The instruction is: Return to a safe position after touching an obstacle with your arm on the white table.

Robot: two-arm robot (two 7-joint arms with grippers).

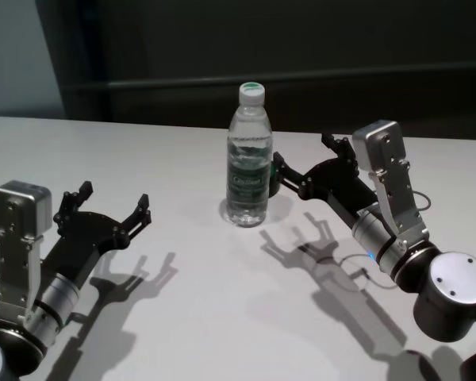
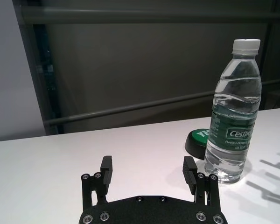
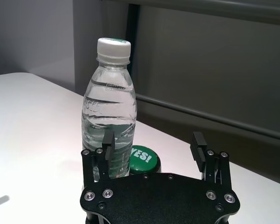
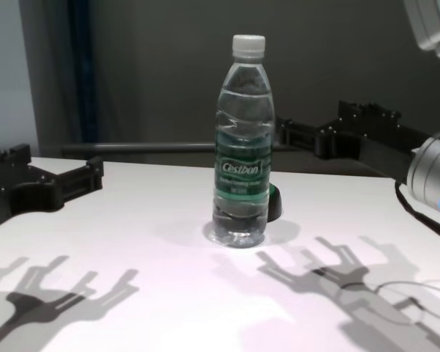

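The water bottle (image 1: 248, 155) stands upright mid-worktop (image 1: 182, 317), a green dome button (image 3: 143, 157) just behind it. The right tool (image 1: 305, 163), spread wide, hovers beside the bottle's right; the left tool (image 1: 113, 205), also wide, sits well apart.

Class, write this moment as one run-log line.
bottle: upright on table | right gripper: open, beside bottle | left gripper: open, apart | green button: behind bottle

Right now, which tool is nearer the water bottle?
Right. The right tool is open just beside the water bottle, one finger close to its label on the robot's right. The left tool is open, well off to the bottle's left, nearer the robot.
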